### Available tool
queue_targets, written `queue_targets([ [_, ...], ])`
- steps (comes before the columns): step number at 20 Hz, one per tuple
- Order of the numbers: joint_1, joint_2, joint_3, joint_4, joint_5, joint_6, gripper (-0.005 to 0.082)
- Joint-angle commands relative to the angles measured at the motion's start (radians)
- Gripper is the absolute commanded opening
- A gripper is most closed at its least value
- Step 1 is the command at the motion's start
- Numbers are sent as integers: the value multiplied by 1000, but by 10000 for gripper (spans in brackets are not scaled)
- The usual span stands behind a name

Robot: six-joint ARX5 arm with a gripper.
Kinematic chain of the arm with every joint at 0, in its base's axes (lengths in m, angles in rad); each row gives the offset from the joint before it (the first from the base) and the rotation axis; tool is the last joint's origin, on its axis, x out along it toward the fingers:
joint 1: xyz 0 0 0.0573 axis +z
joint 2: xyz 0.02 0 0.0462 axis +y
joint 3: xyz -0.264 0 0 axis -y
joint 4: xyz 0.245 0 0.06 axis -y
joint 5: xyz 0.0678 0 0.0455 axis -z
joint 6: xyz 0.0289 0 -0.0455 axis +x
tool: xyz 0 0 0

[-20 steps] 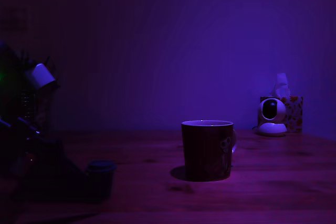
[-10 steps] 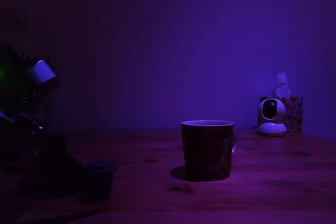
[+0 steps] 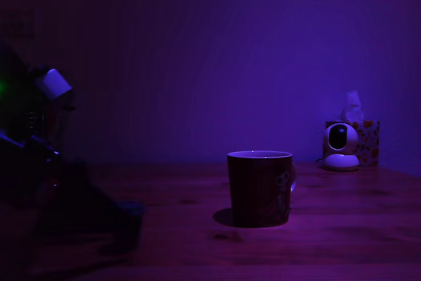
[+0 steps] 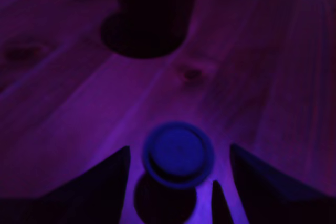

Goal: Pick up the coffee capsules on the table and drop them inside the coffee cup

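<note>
No lettering, brand, number or sign can be read in either view. The coffee cup (image 3: pixel 259 189) carries only a faint cartoon print, without legible words, and the tissue box (image 3: pixel 366 141) behind the white camera gadget (image 3: pixel 341 146) shows a floral pattern, too dim and small to yield any text.

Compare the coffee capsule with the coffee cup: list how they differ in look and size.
The coffee capsule is far smaller than the coffee cup. The capsule is bluish with a wide flanged rim; the cup is dark, straight-sided, with a pale rim and a faint print. The capsule sits between the open gripper fingers; the cup stands apart, untouched. Both stand upright on the wooden table.
</note>
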Motion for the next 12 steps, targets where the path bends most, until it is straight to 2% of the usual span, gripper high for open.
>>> queue_targets([
  [1,-4,43,26,7,-2,2,551],
  [6,-29,103,58,6,-6,2,551],
  [12,-32,105,60,2,-64,2,550],
])
